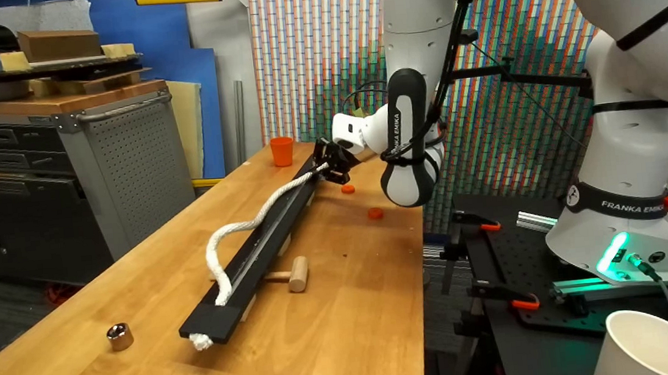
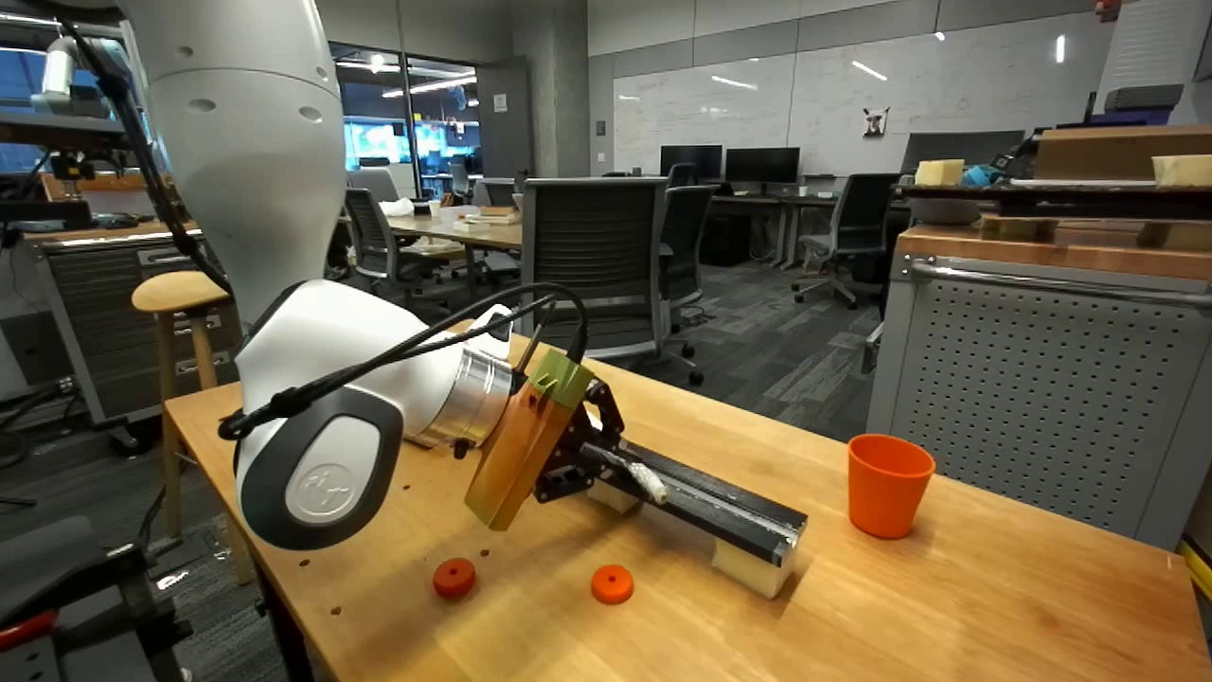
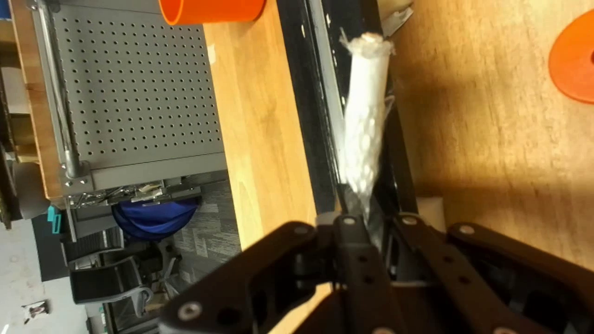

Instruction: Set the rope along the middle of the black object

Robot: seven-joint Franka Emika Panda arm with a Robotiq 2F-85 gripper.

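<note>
The black object (image 1: pixel 249 263) is a long grooved bar lying along the wooden table, raised on pale blocks. The white rope (image 1: pixel 216 266) runs over it, bowing out past one side near the close end, then going under a black end piece; its frayed tip pokes out there. Toward the far end my gripper (image 1: pixel 326 167) is shut on the rope. In the wrist view, the rope's free end (image 3: pixel 366 111) juts beyond the fingertips, over the bar and slightly to the right of its groove. Whether that end touches the bar I cannot tell.
An orange cup (image 2: pixel 888 488) stands beside the bar's far end. Two orange discs, one nearer the bar (image 2: pixel 613 584) and one farther off (image 2: pixel 454 578), lie on the table. A wooden mallet (image 1: pixel 298 275) reaches under the bar. A metal cylinder (image 1: pixel 120 337) sits near the close end.
</note>
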